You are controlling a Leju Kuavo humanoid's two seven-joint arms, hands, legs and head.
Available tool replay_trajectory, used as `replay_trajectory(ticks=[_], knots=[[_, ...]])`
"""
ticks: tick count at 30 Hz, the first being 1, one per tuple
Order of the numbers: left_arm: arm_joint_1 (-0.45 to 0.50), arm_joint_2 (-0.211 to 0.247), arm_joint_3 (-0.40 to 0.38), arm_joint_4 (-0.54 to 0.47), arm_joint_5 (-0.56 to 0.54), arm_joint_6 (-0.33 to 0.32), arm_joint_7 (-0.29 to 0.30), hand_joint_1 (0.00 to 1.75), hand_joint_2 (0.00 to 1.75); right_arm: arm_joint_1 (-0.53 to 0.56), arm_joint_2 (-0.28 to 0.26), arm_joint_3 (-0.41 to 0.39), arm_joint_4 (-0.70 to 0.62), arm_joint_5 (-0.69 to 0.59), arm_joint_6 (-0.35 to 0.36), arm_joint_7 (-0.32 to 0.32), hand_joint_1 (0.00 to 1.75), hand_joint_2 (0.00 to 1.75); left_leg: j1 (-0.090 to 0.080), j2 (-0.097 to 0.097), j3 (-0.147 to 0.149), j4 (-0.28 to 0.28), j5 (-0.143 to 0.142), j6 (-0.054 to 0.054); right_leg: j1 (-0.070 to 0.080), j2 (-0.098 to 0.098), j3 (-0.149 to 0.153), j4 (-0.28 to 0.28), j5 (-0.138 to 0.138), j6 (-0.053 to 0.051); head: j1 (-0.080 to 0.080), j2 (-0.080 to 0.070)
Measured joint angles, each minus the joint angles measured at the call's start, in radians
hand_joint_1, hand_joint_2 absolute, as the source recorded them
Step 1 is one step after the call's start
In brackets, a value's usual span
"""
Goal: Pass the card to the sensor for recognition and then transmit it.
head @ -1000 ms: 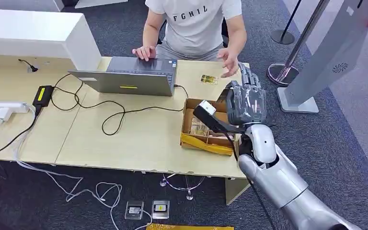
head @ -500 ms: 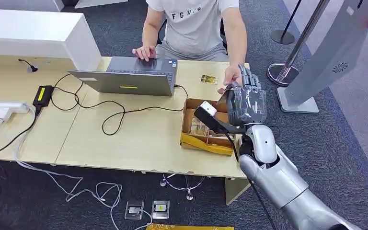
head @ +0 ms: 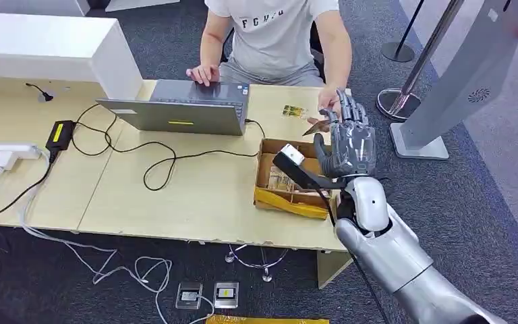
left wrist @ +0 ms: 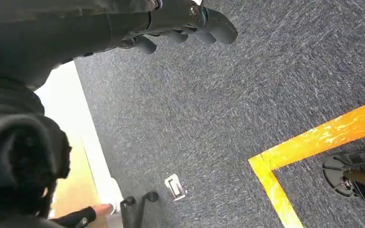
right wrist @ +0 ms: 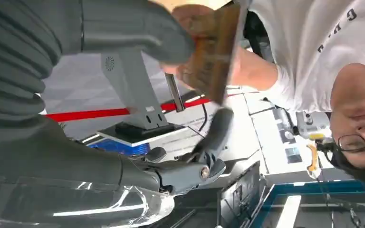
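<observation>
Above the bench's far right corner the right hand has its fingers apart, released, while the card sits in a person's hand just beside them

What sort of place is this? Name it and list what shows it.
Probably a reception or check-in desk in an office or demo hall: a person sits behind a wooden desk with a laptop, a queue-barrier post stands on grey carpet, and the right hand has released a card to the person.
</observation>
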Motion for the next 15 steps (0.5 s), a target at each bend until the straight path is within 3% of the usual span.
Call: replay_trajectory(ticks=[10, 12, 15], knots=[[0.000, 0.000, 0.002, 0.000, 0.004, -0.001, 0.011, 0.00, 0.00, -0.004, 0.012, 0.000, 0.014, 0.022, 0.005, 0.023, 0.00, 1.75, 0.000, 0.000, 0.000, 0.000, 0.000, 0.000, 0.000, 0.000, 0.000, 0.000, 0.000, 0.000, 0.000, 0.000], [0.000, 0.000, 0.003, 0.000, 0.005, -0.001, 0.011, 0.00, 0.00, -0.007, 0.011, -0.005, 0.014, -0.024, 0.016, 0.038, 0.00, 1.75, 0.000, 0.000, 0.000, 0.000, 0.000, 0.000, 0.000, 0.000, 0.000, 0.000, 0.000, 0.000, 0.000, 0.000], [0.001, 0.000, 0.008, 0.000, 0.010, -0.002, 0.012, 0.00, 0.00, -0.005, 0.003, -0.044, 0.016, -0.195, 0.024, 0.052, 0.00, 1.75, 0.000, 0.000, 0.000, 0.000, 0.000, 0.000, 0.000, 0.000, 0.000, 0.000, 0.000, 0.000, 0.000, 0.000]])
